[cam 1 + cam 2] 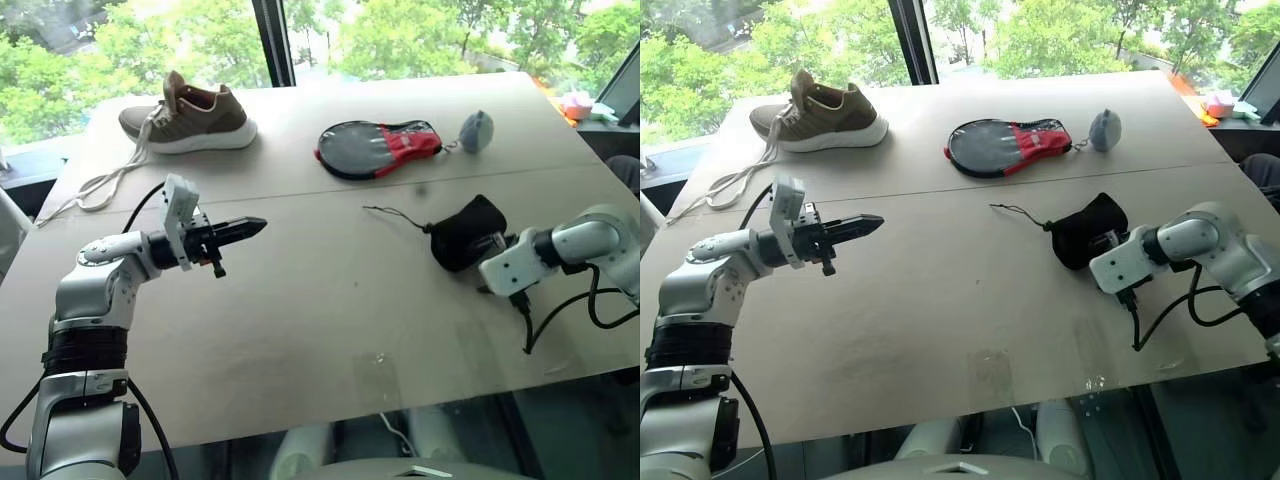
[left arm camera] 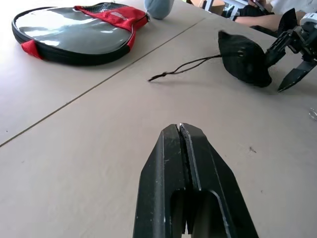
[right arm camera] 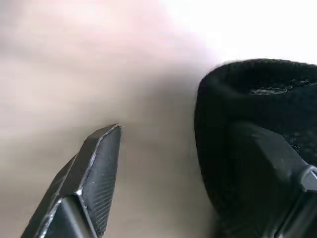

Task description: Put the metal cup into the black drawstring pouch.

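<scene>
On the near half of the table, left of the black drawstring pouch and well apart from it, the left gripper hangs above the surface, its fingers pressed together with nothing between them, pointing toward the pouch. Just beside the pouch, on its near right side, the right gripper stands with its fingers spread wide; one finger is over bare tabletop, the other sits against the black fabric. It grips nothing that can be made out. The pouch lies bulged on the table, its thin cord trailing out to the left across the surface. The metal cup cannot be made out; whether it is inside the pouch cannot be told. Beyond the pouch, past a seam in the tabletop, lies a black-grey-red racket case, with a grey fuzzy ball just beside its right end. Far left of the pouch rests a brown shoe, laces trailing.
</scene>
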Robot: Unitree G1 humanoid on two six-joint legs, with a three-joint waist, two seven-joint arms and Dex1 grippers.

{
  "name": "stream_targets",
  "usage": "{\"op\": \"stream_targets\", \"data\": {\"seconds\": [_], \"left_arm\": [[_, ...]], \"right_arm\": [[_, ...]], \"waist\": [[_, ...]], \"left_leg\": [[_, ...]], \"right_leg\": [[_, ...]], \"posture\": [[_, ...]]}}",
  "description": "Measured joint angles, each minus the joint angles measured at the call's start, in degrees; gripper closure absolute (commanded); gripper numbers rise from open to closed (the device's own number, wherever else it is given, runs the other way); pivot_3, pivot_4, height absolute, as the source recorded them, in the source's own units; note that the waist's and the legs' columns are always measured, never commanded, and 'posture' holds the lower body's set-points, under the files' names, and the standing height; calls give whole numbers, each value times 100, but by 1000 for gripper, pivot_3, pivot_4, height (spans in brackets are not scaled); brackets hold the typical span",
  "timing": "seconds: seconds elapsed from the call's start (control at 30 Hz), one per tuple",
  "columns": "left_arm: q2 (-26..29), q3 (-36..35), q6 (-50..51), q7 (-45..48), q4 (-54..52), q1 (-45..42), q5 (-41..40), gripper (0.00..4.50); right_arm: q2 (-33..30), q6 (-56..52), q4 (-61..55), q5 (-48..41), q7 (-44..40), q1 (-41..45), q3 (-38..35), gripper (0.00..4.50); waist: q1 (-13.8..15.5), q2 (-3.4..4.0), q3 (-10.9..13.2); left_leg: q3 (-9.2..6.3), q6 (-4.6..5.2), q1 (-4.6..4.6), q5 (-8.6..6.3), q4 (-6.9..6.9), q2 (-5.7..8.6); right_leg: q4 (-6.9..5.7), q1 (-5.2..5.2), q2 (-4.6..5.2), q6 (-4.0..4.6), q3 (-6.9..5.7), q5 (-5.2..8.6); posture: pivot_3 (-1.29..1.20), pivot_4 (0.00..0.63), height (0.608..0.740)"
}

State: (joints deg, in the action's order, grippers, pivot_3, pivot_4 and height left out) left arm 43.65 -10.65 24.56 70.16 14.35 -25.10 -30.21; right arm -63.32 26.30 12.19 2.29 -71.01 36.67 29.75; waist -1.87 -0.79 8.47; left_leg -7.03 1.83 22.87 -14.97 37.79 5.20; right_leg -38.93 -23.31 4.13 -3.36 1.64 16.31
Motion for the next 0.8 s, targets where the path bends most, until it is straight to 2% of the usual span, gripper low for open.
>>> {"op": "stream_targets", "data": {"seconds": [0.13,0.23,0.3,0.37,0.4,0.47,0.57,0.6,0.63,0.7,0.73,0.8], "left_arm": [[-7,9,-6,4,-7,0,36,4500],[-34,31,-7,3,-6,-20,80,4500],[-55,46,-9,6,-1,-58,85,4500],[-79,83,-12,7,33,-125,93,4500],[-79,100,-13,7,35,-139,93,4500],[-77,121,-18,8,85,-176,110,4500],[-90,153,-32,7,137,-199,149,4500],[-86,158,-38,9,153,-188,155,4500],[-98,170,-42,2,187,-199,172,4500],[-196,233,-57,0,134,-257,173,4500],[-216,233,-61,-3,57,-244,165,4500],[-184,177,-62,-14,-40,-131,139,4500]], "right_arm": [[-703,-1328,-1319,-997,-587,-536,-720,1014],[-396,-2873,-2372,-1724,-262,-415,-1287,1014],[260,-3655,-2817,-1950,177,-150,-1396,1014],[1286,-4249,-2800,-1595,1068,246,-1345,1014],[1486,-4412,-2775,-1452,1283,326,-1283,1014],[2315,-5384,-2391,-895,2087,805,-974,1014],[2988,-6240,-2018,-730,2418,1080,-750,1014],[3403,-6614,-1751,-809,2565,1201,-784,1014],[4292,-7162,-1002,-988,3042,1468,-1196,1014],[5237,-7597,-81,-1253,3827,1786,-1871,1014],[5567,-7669,396,-1306,4319,1957,-2259,1014],[5663,-7689,832,-1289,4924,2023,-2697,1014]], "waist": [[-47,4,3],[-76,-1,0],[-48,-6,-3],[-24,-12,-4],[-15,-12,-4],[8,-15,-5],[28,-16,-6],[12,-17,-6],[-54,-20,-7],[-76,-18,-6],[-74,-19,-7],[-32,-19,-7]], "left_leg": [[1,-1,-1,0,-12,-11],[5,-2,-8,-1,-15,-25],[3,-2,-8,0,-15,-25],[3,-3,-3,0,-10,-21],[4,-3,-1,0,-9,-20],[5,-3,8,1,-7,-15],[0,-3,19,1,-6,-15],[1,-3,23,1,-7,-14],[4,-5,21,2,-7,-16],[7,-11,15,6,-12,-17],[3,-12,12,6,-14,-17],[-9,-11,13,6,-16,-10]], "right_leg": [[2,-5,-5,0,3,0],[3,-5,-9,15,19,-9],[1,-5,-8,20,14,-12],[-1,-7,-5,21,14,-14],[-1,-14,-4,21,15,-14],[2,-21,-3,21,14,-14],[8,-30,-2,22,1,-14],[7,-36,0,22,-4,-14],[-2,-31,-3,23,-5,-14],[-4,-33,-6,28,-8,-17],[-2,-35,-6,28,-12,-17],[0,-33,0,28,-19,-17]], "posture": [[0,150,740],[0,150,740],[0,150,740],[0,150,740],[0,150,740],[0,150,740],[0,150,740],[0,150,740],[0,150,740],[0,150,740],[0,150,740],[0,150,740]]}}
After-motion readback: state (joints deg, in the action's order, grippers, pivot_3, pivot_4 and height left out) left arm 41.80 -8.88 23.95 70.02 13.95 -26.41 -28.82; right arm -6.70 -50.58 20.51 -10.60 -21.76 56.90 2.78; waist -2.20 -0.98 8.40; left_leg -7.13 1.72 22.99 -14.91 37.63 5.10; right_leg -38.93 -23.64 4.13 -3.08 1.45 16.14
